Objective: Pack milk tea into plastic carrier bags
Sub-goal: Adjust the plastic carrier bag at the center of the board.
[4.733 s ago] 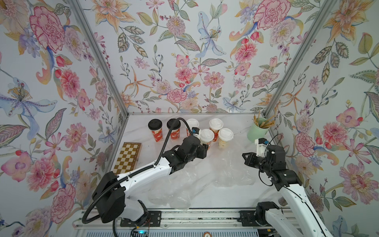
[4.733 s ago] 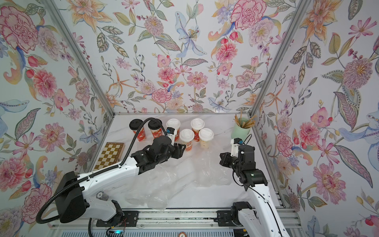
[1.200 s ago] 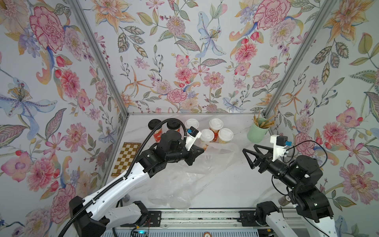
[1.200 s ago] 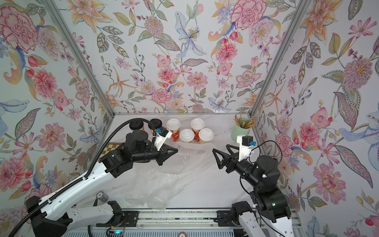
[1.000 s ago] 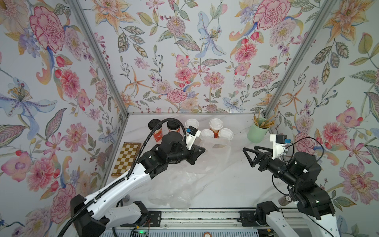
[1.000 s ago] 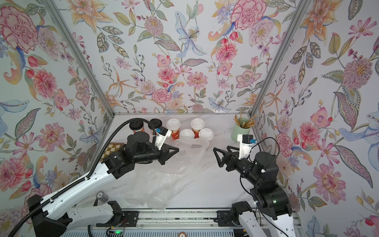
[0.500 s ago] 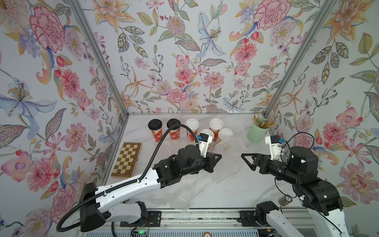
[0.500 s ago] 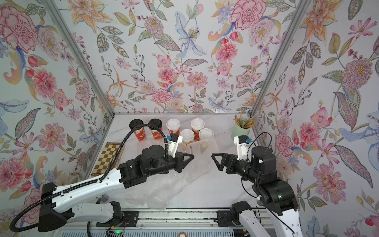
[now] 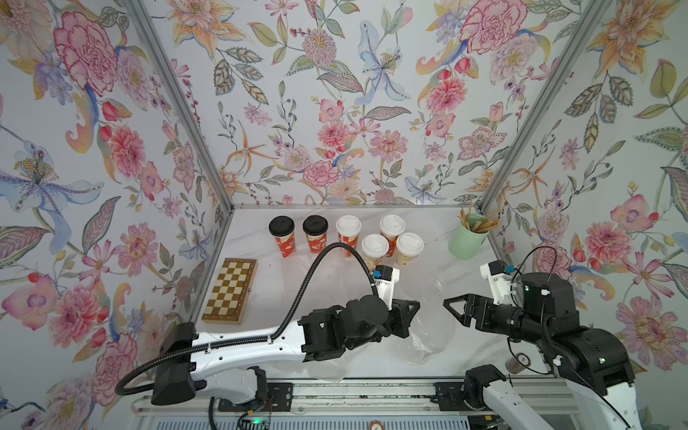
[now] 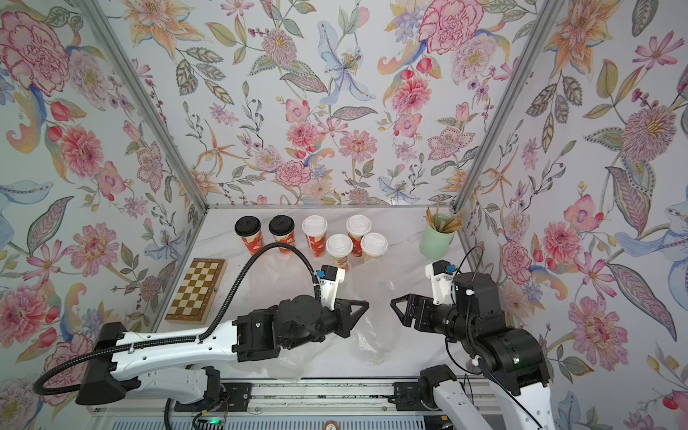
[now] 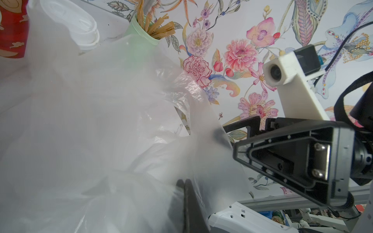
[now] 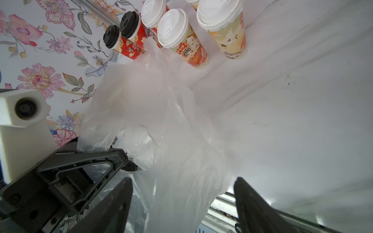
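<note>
Since half a second ago: left gripper (image 9: 411, 316) has swung further toward table centre and the near edge, dragging the plastic carrier bag (image 9: 428, 337) with it. Right gripper (image 9: 452, 312) has shifted slightly toward the near edge too, the two now tip to tip.

- Left pincer: clamped tight on a fold of the bag's film; bag hangs crumpled below it, lower part on the table (image 9: 279, 283).
- Right pincer: jaws wide apart, holding nothing. Wrist view puts the film between its jaws (image 12: 181, 187), no pinch yet.
- Milk tea cups (image 9: 374, 247): all six upright at the back, two black-lidded, four white-lidded, well apart from the bag.

Progress, by my reckoning: very early. Bag mouth not opened, no cup packed. Left to do: spread this bag, load cups, repeat for the others.
</note>
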Controlling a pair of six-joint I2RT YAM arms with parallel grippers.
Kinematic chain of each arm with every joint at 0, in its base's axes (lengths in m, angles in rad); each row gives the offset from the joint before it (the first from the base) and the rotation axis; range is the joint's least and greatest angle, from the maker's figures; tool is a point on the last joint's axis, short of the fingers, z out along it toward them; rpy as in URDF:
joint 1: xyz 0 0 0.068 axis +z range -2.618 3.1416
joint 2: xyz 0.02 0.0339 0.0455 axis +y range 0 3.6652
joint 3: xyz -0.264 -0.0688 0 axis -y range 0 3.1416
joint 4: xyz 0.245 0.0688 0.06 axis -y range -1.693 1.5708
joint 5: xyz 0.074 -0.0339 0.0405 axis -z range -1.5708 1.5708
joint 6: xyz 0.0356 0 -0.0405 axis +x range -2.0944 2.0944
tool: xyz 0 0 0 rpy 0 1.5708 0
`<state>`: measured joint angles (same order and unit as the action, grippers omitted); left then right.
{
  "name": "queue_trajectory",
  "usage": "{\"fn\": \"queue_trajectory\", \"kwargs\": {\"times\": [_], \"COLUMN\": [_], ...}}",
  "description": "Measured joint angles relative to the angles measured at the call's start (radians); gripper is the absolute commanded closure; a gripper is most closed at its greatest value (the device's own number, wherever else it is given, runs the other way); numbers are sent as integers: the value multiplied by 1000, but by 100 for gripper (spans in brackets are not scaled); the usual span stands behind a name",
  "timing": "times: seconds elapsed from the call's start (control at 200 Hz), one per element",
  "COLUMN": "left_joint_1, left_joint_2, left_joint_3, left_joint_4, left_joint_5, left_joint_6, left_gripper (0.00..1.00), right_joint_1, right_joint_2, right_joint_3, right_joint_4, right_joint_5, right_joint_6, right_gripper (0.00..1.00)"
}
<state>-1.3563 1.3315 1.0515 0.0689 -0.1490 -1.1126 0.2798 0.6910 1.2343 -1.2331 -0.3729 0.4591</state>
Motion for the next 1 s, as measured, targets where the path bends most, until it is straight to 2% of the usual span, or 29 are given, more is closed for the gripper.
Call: {"fn": "queue_trajectory", "kwargs": {"times": [0.18,0.39,0.61,0.836,1.001], "left_joint_1": [13,85,164,179,180], "left_joint_2": [38,40,35,5,-10], "left_joint_3": [-5,-1,-1,-18,-45], "left_joint_4": [-19,-103,-122,-136,-137], "left_joint_5": [-8,48,137,212,242], "left_joint_6": [22,108,165,201,216], "left_gripper": [100,100,100,100,100], "right_joint_1": [2,2,2,2,0], "right_joint_2": [80,188,223,300,344], "right_joint_3": [0,-8,-58,-89,-91], "right_joint_4": [-11,32,92,171,231], "right_joint_5": [40,27,39,-59,-69], "right_joint_6": [-106,-195,-230,-262,-283], "right_gripper": [23,26,24,30,33]}}
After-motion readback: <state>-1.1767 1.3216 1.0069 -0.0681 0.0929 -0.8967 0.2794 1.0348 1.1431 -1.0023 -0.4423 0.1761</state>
